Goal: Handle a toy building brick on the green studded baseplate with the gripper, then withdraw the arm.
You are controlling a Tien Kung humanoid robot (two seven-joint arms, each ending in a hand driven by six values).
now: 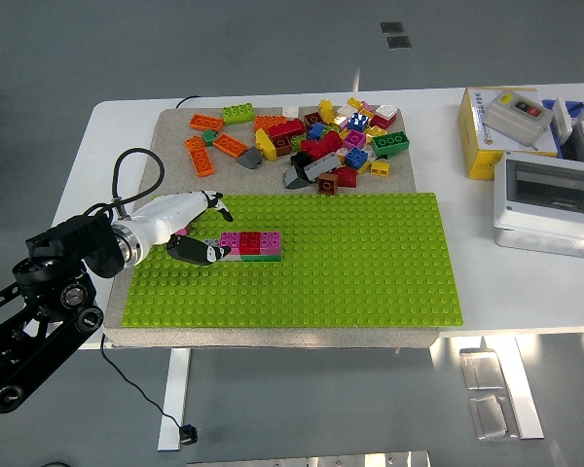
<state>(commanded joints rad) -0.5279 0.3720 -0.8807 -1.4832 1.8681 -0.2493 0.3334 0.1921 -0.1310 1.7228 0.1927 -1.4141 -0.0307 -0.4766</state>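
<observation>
White table seen from above, with green studded baseplate on a grey mat and loose pile of coloured bricks along the mat's far side. Left hand over the baseplate's left end, fingers spread and holding nothing, thumb tip just beside a short brick row of grey, pink, red and magenta-on-green pressed onto the studs. Yellow box and grey enclosure at the table's right.

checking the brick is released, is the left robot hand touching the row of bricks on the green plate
Cannot tell. In the head view the left robot hand has a dark fingertip overlapping the grey end of the brick row on the green plate; no clear gap or contact shows.
</observation>
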